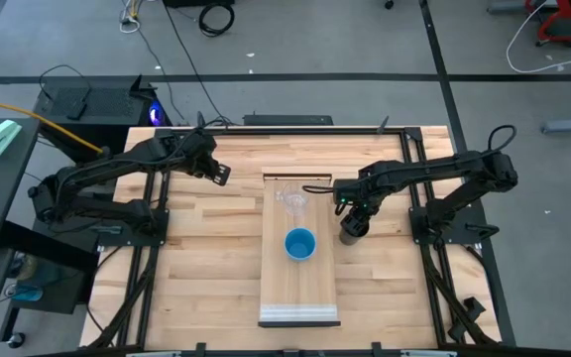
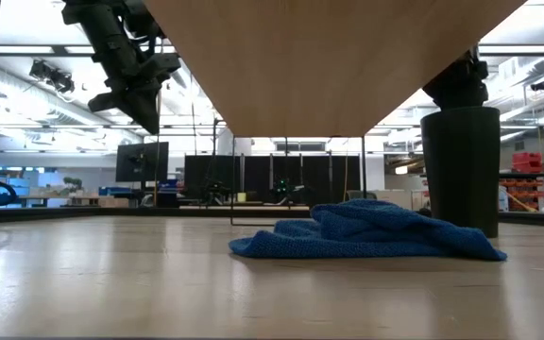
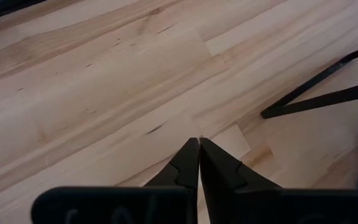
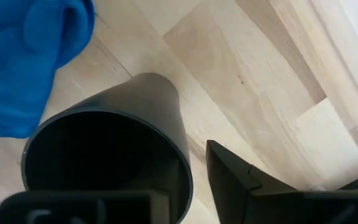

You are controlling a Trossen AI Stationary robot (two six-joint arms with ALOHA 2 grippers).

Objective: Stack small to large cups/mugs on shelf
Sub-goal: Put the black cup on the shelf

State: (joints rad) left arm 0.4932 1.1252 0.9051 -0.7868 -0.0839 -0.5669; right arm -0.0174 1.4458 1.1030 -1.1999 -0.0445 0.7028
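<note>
Black cup [image 1: 350, 232] upright on the table just right of the shelf [image 1: 299, 297], mouth up, right gripper [image 1: 354, 210] closing on its rim — one finger inside, one outside, blue cup [image 1: 299, 244] upright mid-shelf, clear cup [image 1: 292, 201] behind it, left gripper [image 1: 218, 172] closed, raised left of the shelf.

The shelf [image 2: 333, 57] hides part of the room in the low view. One right gripper finger [image 4: 241, 177] shows inside the black cup [image 4: 110, 155], the other beside it.
</note>
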